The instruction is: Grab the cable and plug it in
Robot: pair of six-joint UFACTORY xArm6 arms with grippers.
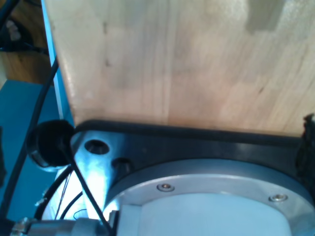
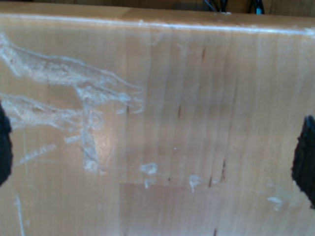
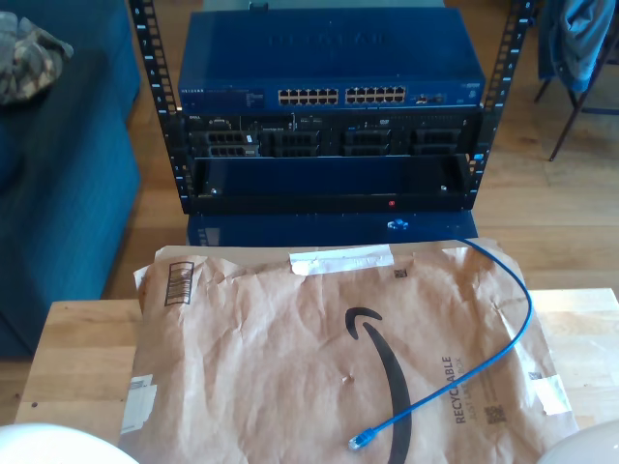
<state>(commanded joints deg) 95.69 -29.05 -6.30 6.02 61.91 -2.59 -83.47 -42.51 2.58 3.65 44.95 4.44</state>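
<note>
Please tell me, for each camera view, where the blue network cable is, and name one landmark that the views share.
Exterior view: the cable lies on the brown paper, curving from the paper's far edge toward the near edge; its plug lies near the bottom centre.
First wrist view: I cannot find it.
Second wrist view: I cannot find it.
Shared landmark: the light wooden table.

Bare wooden tabletop [image 1: 187, 64], round metal arm base [image 1: 206, 196], thin black wires [image 1: 74, 172]

we count: 1 blue cable [image 3: 488, 333] | 1 brown paper mailer [image 3: 319, 358] | 1 blue network switch [image 3: 329, 68] | 1 rack [image 3: 329, 145]
</note>
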